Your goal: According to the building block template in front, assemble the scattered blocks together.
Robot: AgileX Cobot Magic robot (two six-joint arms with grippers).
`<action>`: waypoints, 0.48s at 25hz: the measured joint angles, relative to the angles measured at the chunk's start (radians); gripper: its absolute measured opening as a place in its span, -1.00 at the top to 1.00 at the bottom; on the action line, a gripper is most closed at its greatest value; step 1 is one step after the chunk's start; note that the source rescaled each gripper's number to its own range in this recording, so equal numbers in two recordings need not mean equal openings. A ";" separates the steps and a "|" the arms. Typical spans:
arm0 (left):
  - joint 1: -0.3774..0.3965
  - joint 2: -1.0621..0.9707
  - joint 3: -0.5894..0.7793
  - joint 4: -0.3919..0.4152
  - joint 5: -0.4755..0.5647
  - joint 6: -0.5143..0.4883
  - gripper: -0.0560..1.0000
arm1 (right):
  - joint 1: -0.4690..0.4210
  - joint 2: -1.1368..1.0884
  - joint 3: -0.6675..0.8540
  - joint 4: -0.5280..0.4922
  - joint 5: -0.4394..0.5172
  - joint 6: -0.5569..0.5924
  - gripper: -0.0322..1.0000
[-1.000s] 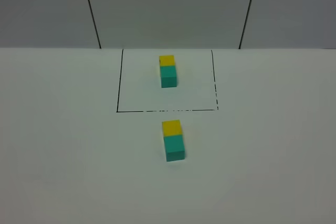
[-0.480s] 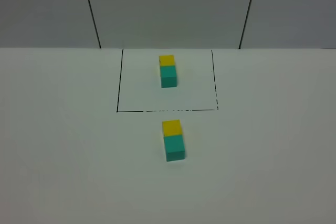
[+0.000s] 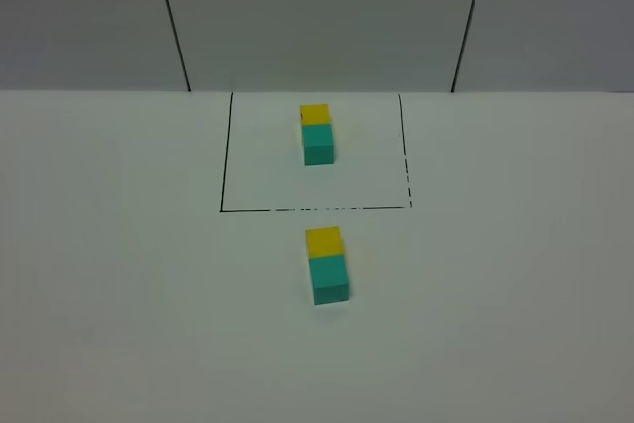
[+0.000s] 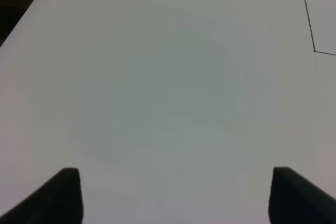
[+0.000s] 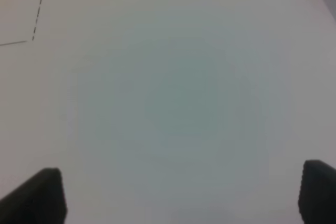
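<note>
Now my left gripper (image 4: 173, 195) and right gripper (image 5: 181, 195) are both hanging wide apart, gripping nothing, over bare white table (image 3: 129, 274). Scattered blocks (image 3: 328, 264) are sitting joined, yellow at 12 o'clock of teal, just outside the framed template (image 3: 317, 134).

Two block pairs in a line front-to-back, mid table.

Building block template (image 3: 317, 134) sits at the back of the table (image 3: 119, 274), inside the drawn rectangle (image 3: 225, 175), roughly centred left-right & nearer its far side; its 2 cubes touch, one behind the other. Scattered blocks (image 3: 328, 264) lie just in front of the rectangle's near line, outside it, a bit right of the template; also 2 cubes touching, one behind the other. Wall panels (image 3: 317, 17) stand behind the table's far edge.
</note>
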 joint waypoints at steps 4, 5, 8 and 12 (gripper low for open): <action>0.000 0.000 0.000 0.000 0.000 0.000 -0.25 | 0.000 0.000 0.000 0.000 0.000 0.000 -0.63; 0.000 0.000 0.000 0.000 0.000 0.000 -0.25 | 0.000 0.000 0.000 0.000 0.000 0.001 -0.63; 0.000 0.000 0.000 0.000 0.000 0.000 -0.25 | 0.000 0.000 0.000 -0.002 0.000 0.004 -0.63; 0.000 0.000 0.000 0.000 0.000 0.000 -0.25 | 0.000 0.000 0.000 -0.002 0.000 0.010 -0.63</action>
